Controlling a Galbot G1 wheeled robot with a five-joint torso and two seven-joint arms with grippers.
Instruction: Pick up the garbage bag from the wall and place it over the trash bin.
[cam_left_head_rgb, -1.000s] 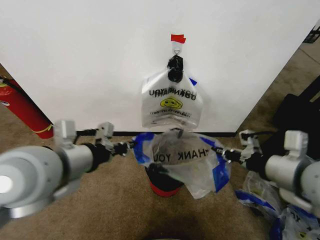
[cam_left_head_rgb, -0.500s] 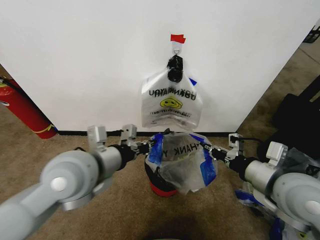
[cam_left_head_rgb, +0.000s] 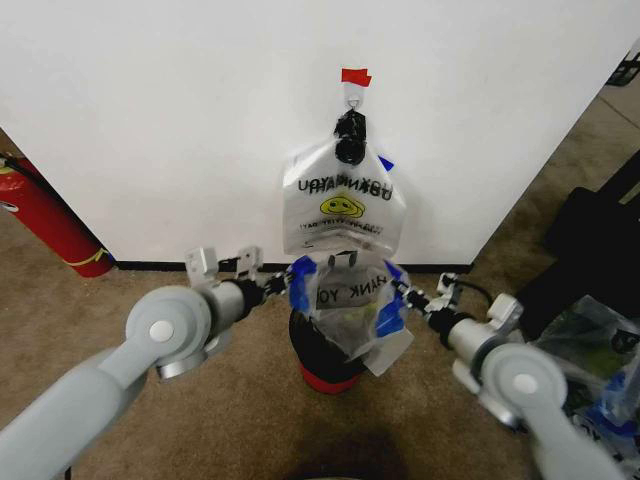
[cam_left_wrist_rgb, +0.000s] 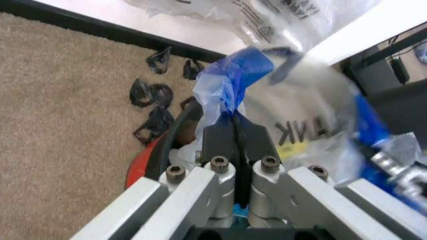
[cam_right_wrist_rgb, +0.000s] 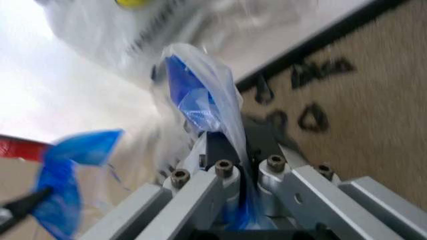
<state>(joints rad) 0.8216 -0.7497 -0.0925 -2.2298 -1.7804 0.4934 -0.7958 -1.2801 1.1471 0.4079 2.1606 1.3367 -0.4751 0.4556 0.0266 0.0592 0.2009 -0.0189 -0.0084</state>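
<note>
In the head view, the bag (cam_left_head_rgb: 348, 305) is held stretched between the two grippers directly above the bin (cam_left_head_rgb: 325, 362), which stands on the carpet (cam_left_head_rgb: 220, 420) just in front of the wall (cam_left_head_rgb: 180, 110). The left gripper (cam_left_head_rgb: 287, 283) is clamped on one blue handle and the right gripper (cam_left_head_rgb: 397, 290) on the other, with the bag's lower part sagging over the bin's rim on the robot's right. A smiley bag (cam_left_head_rgb: 343, 205) hangs from the hook (cam_left_head_rgb: 353, 97) just behind and above, so a snag on it is judged possible if the arms are lifted or pushed toward the wall. In the left wrist view, the left gripper (cam_left_wrist_rgb: 235, 131) is seen pressed together on a bunched blue handle, with the bin's (cam_left_wrist_rgb: 164, 148) dark rim and red base just beneath; because only a thin fold is pinched, a slip is judged likely if the film is pulled hard. In the right wrist view, the right gripper (cam_right_wrist_rgb: 227, 142) is likewise closed on a twisted blue strip of the bag (cam_right_wrist_rgb: 200, 107). Whether the bag's mouth is open wide enough cannot be told; if it is too narrow, it may be draped on top rather than seated around the rim, or the light bin may be tipped.
</note>
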